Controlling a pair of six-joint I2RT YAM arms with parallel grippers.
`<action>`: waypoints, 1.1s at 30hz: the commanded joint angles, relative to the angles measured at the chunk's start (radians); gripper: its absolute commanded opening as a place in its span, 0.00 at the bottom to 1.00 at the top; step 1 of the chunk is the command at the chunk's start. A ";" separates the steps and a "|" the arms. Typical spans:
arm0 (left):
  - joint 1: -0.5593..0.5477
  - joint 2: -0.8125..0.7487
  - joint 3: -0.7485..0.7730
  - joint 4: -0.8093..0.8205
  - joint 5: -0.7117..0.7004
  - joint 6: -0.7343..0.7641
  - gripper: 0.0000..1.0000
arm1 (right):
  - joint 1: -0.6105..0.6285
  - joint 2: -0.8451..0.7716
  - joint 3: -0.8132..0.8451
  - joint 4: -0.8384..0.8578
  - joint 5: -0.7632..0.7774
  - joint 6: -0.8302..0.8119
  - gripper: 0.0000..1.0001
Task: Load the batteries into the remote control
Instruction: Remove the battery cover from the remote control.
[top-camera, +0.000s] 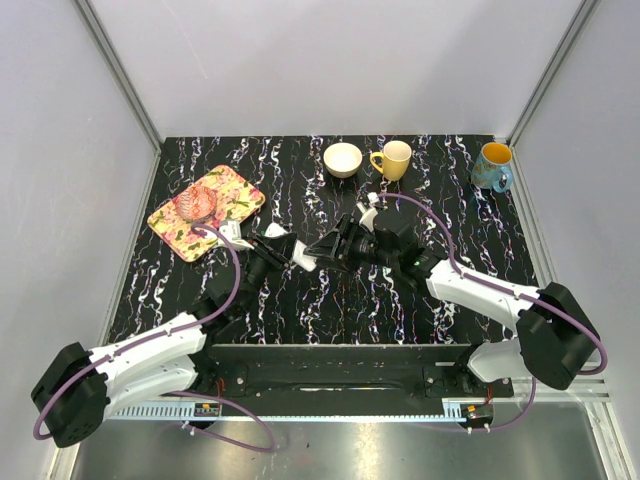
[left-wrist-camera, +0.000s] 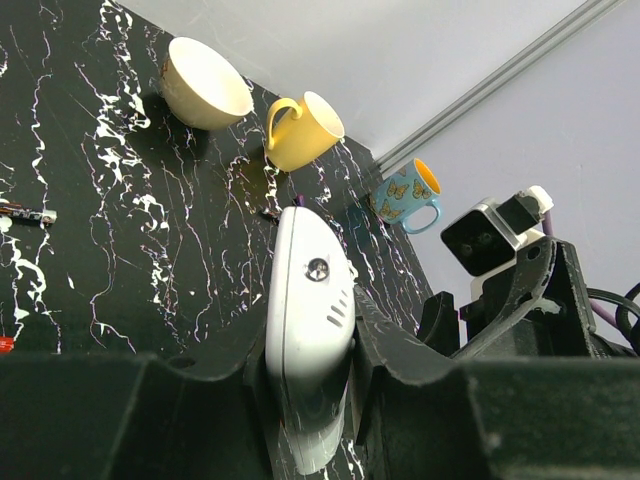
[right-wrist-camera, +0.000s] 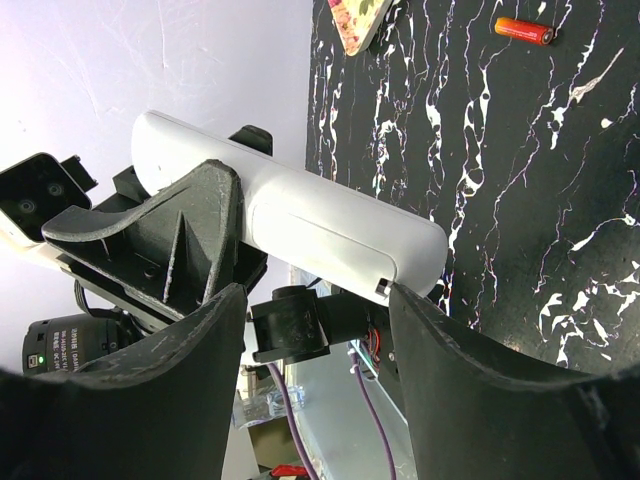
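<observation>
Two arms meet over the middle of the tabletop (top-camera: 300, 320). The left gripper (left-wrist-camera: 310, 335) is clenched on the one remote (left-wrist-camera: 308, 285), a finger (left-wrist-camera: 395, 350) pressed to each long side, and holds it off the surface with one end pointing toward the right arm. The right gripper (right-wrist-camera: 315, 300) is released, its two fingers (right-wrist-camera: 150, 400) spread wide with the remote's rounded end just beyond and between them. Whether either one touches the casing is hard to say from this angle.

On the tabletop past the grippers lies one orange battery (right-wrist-camera: 525, 30), well apart from the remote. The left wrist view shows one dark battery (left-wrist-camera: 25, 213) lying flat, and a red sliver at the picture's edge that may be the orange one again.

Further left sits one floral tray (top-camera: 235, 185) with a pinkish thing on it.

Along the far edge stand three vessels in a row: one cream bowl (top-camera: 343, 159), one yellow mug (top-camera: 394, 159) just beside it, and one blue butterfly mug (top-camera: 493, 166) off near the right corner.
</observation>
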 joint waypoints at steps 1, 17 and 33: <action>-0.007 -0.003 0.047 0.041 0.002 -0.015 0.00 | 0.000 -0.009 0.016 0.060 0.005 0.006 0.65; -0.010 0.022 -0.005 0.157 0.143 -0.067 0.00 | -0.002 -0.019 0.043 0.050 -0.007 -0.020 0.48; -0.009 0.010 0.041 0.051 0.049 -0.027 0.00 | -0.002 -0.059 0.047 0.005 0.002 -0.037 0.49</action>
